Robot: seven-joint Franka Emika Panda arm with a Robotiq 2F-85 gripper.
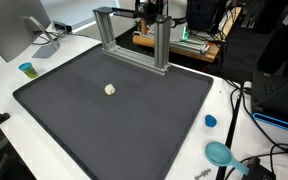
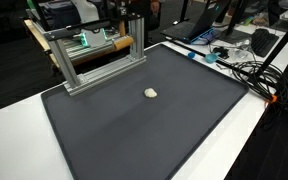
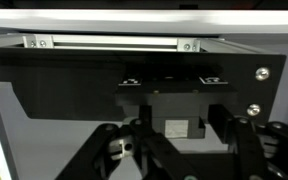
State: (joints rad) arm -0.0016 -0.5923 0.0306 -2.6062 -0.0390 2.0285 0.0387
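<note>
An aluminium frame [image 1: 134, 35] [image 2: 94, 55] stands at the back edge of a black mat [image 1: 114, 125] [image 2: 144, 135]. My arm [image 1: 150, 10] [image 2: 87, 9] reaches down behind the frame's far post. In the dim wrist view, my gripper [image 3: 184, 150] faces a black block [image 3: 174, 105] with a pale square patch, under an aluminium bar [image 3: 109, 42]. The two fingers [image 3: 134, 150] stand apart on either side of the block, and I see nothing gripped between them. A small cream lump [image 1: 110, 89] [image 2: 151, 93] lies alone on the mat, well away from the gripper.
A monitor [image 1: 14, 25] and a teal cup [image 1: 27, 69] stand on the white table beside the mat. A blue cap [image 1: 210, 121], a teal object [image 1: 220, 153] and cables [image 1: 246, 100] [image 2: 239, 65] lie on the other side. Equipment crowds the space behind the frame.
</note>
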